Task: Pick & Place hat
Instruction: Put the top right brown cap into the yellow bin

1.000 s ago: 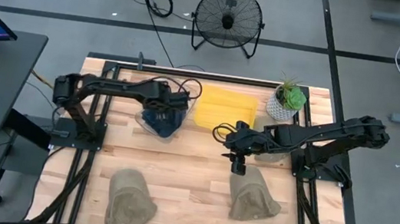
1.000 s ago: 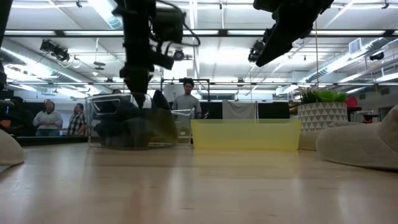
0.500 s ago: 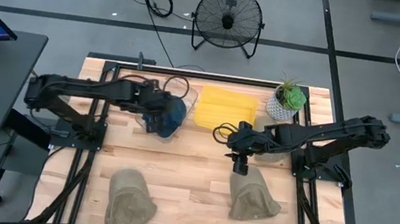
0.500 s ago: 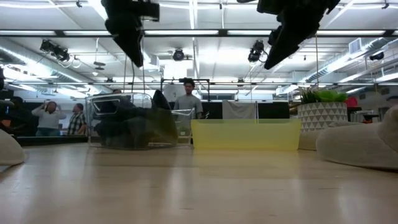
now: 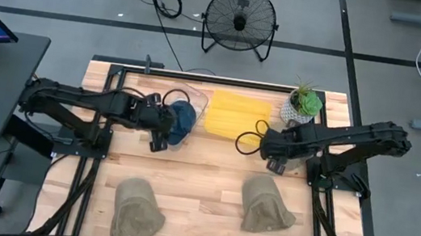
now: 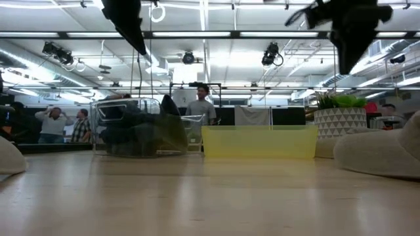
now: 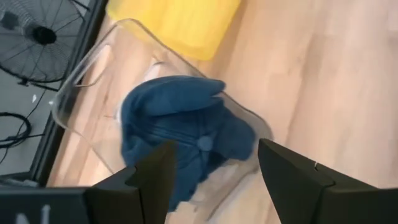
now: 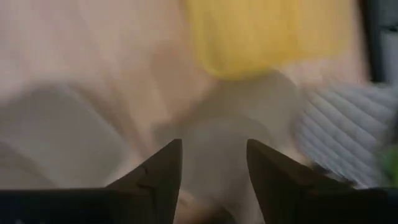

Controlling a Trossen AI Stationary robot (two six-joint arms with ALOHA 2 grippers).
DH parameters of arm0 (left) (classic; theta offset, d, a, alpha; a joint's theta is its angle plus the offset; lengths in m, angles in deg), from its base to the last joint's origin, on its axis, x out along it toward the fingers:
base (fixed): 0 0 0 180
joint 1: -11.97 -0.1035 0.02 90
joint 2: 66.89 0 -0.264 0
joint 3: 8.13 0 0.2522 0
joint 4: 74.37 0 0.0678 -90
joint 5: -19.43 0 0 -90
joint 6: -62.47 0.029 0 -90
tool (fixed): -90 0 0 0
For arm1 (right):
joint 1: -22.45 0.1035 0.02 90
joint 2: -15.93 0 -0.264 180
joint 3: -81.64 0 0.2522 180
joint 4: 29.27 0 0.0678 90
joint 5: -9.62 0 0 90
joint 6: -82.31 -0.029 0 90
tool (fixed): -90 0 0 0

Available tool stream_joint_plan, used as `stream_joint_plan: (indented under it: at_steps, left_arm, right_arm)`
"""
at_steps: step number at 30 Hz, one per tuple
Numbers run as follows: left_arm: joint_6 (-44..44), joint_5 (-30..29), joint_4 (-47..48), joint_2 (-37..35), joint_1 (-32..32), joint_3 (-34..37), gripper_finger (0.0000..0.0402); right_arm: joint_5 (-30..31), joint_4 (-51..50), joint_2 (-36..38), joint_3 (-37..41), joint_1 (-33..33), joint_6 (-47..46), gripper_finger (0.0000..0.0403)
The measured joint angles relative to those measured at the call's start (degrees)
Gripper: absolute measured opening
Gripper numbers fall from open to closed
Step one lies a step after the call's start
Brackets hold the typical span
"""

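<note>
A dark blue hat lies inside a clear plastic bin at the far left of the table. My left gripper hovers open just off the bin's near side, above the table. My right gripper is open above a beige hat, which lies between the yellow bin and the plant pot. Two more beige hats rest on the near part of the table.
The yellow bin stands beside the clear bin. The potted plant occupies the far right corner. A fan stands on the floor beyond the table. People stand in the room behind. Bare wood lies in the table's middle.
My left gripper has risen out of the clear bin and drawn back slightly toward the table's near side; the blue hat stays in the bin. My right gripper has moved from above the near-right beige hat toward the far right, over the hat by the pot.
</note>
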Motion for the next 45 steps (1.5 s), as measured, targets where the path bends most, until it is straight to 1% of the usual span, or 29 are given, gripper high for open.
stream_joint_plan:
  at_steps: [2,5,11,16,21,24,26,29,34,41,43,45]
  left_arm:
    - [-1.3,0.0,0.0,-0.1,1.5,0.0,0.0232]
    - [-2.2,-0.1,0.0,-0.1,4.0,0.0,0.0232]
    - [-3.1,-0.1,1.2,-0.1,8.6,0.0,0.0232]
    - [-7.1,-0.1,3.0,-0.1,11.2,0.0,0.0232]
    - [-8.4,-0.1,3.8,-0.1,12.9,0.0,0.0232]
    - [-8.4,-0.1,3.9,-0.1,13.2,0.0,0.0232]
    - [-8.4,-0.1,3.8,-0.1,13.2,0.0,0.0232]
    - [-6.8,-0.3,3.8,-0.1,13.2,0.0,0.0232]
    - [-5.9,-1.0,3.8,-0.1,13.0,0.0,0.0232]
    - [-5.9,-1.0,3.8,-0.1,13.0,0.0,0.0232]
    - [-5.9,-1.0,3.8,-0.1,13.0,0.0,0.0232]
    - [-5.8,-1.0,3.8,-0.1,13.0,0.0,0.0232]
  right_arm:
    - [0.9,-2.7,-0.1,2.0,-0.6,1.1,0.0185]
    - [1.1,-2.9,-0.1,6.1,-2.2,4.2,0.0185]
    - [-0.1,2.7,-0.1,14.2,-7.4,10.9,0.0185]
    - [4.6,8.4,-0.1,17.2,-12.1,14.7,0.0185]
    - [4.2,13.6,-0.1,21.0,-16.6,16.7,0.0185]
    - [2.9,15.3,-0.1,23.7,-18.0,17.1,0.0185]
    - [1.6,16.0,-0.4,23.8,-18.8,18.1,0.0185]
    - [2.7,19.3,-0.8,23.7,-19.5,18.2,0.0185]
    - [2.6,20.8,-1.9,23.7,-22.1,20.8,0.0185]
    - [0.5,20.9,-7.1,24.4,-25.8,21.4,0.0185]
    - [0.7,21.0,-8.8,24.4,-26.2,21.6,0.018]
    - [0.8,21.2,-10.4,24.3,-26.5,21.6,0.0163]
